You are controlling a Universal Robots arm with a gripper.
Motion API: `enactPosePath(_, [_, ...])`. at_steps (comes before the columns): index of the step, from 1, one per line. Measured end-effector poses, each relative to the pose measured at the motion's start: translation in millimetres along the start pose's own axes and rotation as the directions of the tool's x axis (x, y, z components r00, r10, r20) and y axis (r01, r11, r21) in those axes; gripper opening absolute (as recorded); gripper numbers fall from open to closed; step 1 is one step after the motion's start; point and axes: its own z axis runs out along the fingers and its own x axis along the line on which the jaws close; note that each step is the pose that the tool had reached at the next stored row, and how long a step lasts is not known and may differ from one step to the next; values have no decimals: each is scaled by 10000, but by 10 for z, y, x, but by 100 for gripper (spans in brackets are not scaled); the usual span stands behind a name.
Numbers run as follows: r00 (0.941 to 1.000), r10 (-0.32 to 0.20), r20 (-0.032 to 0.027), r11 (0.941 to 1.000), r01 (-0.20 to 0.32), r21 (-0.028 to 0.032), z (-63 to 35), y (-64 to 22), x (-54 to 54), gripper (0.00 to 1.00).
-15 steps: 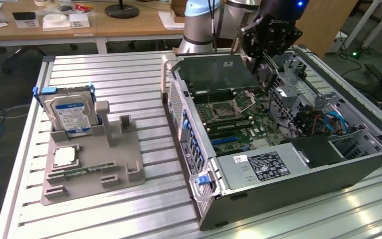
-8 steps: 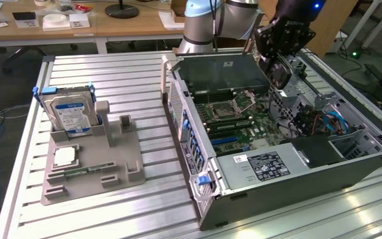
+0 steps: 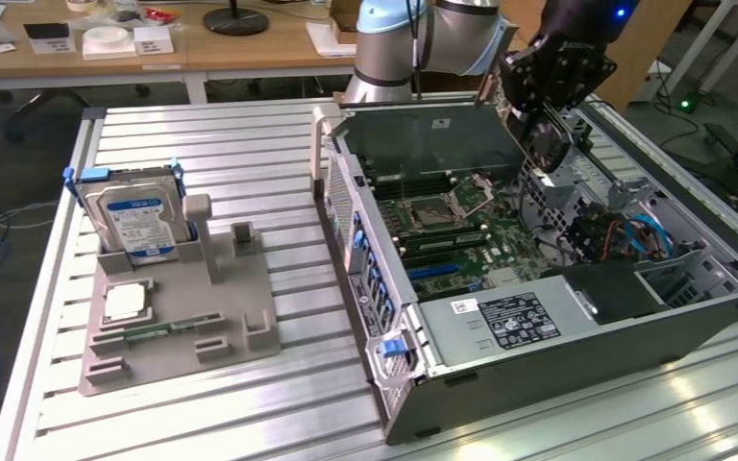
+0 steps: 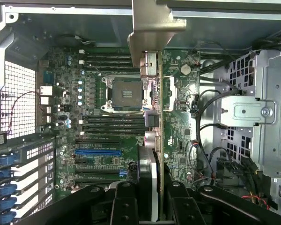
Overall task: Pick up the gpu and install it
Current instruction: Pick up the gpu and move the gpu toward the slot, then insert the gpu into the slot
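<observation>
Gripper (image 3: 538,110) partly closed, clamped on gpu (image 3: 546,144). Card held edge-down over motherboard (image 4: 107,154) inside open pc case (image 3: 498,384). Hard drive (image 3: 138,216) upright in grey holder (image 3: 203,317), well apart.

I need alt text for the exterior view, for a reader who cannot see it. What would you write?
The claw holds the gpu over the motherboard of an open computer case. On the exterior view's left, a hard drive stands in a grey holder on the slatted metal table.
</observation>
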Motion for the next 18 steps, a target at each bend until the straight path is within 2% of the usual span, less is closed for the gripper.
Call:
enactPosePath(12, [10000, -9, 0, 10000, 9, -1, 0, 0, 0, 28])
enactPosePath(15, [9994, -347, -16, 9994, 347, 3, 1, 0, 0, 28])
enactPosePath(18, [9962, -865, -42, 9963, 865, 8, 1, 0, 0, 28])
